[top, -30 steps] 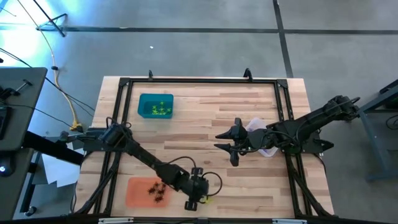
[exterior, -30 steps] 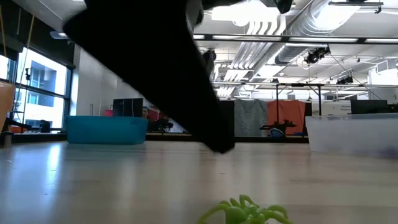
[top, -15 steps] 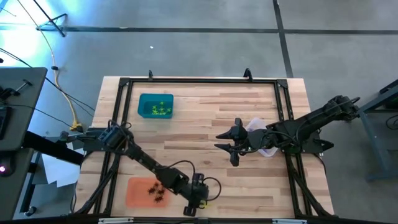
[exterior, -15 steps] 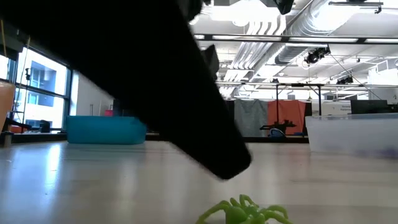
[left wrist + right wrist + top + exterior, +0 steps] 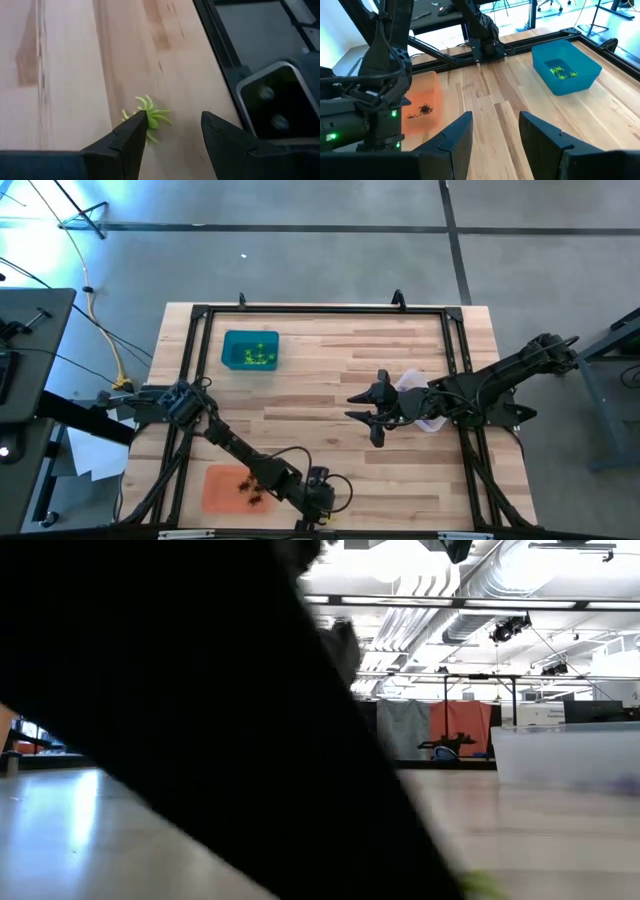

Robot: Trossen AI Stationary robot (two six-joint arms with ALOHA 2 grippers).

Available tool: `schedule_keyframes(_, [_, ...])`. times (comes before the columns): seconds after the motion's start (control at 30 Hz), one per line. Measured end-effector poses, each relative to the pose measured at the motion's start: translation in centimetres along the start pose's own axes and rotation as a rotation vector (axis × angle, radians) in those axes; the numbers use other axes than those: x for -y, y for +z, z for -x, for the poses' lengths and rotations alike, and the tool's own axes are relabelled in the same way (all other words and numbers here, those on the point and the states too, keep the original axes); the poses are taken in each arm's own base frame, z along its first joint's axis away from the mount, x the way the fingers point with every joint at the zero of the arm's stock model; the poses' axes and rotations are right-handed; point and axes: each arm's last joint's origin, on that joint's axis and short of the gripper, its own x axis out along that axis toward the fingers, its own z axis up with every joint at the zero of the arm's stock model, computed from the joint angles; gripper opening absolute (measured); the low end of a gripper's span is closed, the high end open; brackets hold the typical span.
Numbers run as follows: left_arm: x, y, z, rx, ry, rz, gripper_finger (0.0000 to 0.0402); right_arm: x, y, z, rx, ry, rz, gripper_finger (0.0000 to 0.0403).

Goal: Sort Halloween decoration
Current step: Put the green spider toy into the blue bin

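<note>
A yellow-green spider (image 5: pixel 152 117) lies on the bare wood near the table's near edge. My left gripper (image 5: pixel 172 127) is open and slants down over it; one fingertip (image 5: pixel 136 125) covers the spider's edge and the other stands to its other side. In the high view this gripper (image 5: pixel 312 518) is at the near edge, right of the orange tray (image 5: pixel 215 485), which holds black spiders. The teal tray (image 5: pixel 250 350) at the far left holds green spiders. My right gripper (image 5: pixel 362 412) hangs open above mid-table, right of centre.
A clear tray (image 5: pixel 428 410) sits under my right arm at the right. A black metal frame (image 5: pixel 320 310) runs around the table's edges, and its near rail with a bracket (image 5: pixel 272 107) lies close beside the spider. In the low view my left arm (image 5: pixel 200 740) blocks most of the picture.
My left gripper has moved toward the table's near edge and down toward the yellow-green spider, staying open. In the low view the arm now covers the teal tray and nearly all of the spider. The spider has shifted a little.
</note>
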Motion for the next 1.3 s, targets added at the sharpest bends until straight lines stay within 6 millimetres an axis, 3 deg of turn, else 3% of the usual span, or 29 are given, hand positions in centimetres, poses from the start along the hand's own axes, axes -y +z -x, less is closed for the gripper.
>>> schedule_keyframes(0.37, [-0.4,-1.2,-2.0,-0.005,0.04,-0.002,0.0156,0.0,-0.1,0.0,-0.006,-0.002,0.003,0.0156])
schedule_keyframes(0.73, [-2.3,-0.8,-2.2,-0.015,0.075,0.011,0.0008,0.0,-0.1,0.0,-0.006,-0.002,0.003,0.0156])
schedule_keyframes(1.03, [-4.5,-0.1,-2.3,-0.03,0.031,0.1,0.0,0.0,-0.1,0.0,-0.006,-0.002,0.003,0.0156])
schedule_keyframes(1.3, [-4.6,0.6,-1.6,-0.006,0.007,0.134,0.0,0.0,-0.1,0.0,-0.006,-0.002,0.003,0.0156])
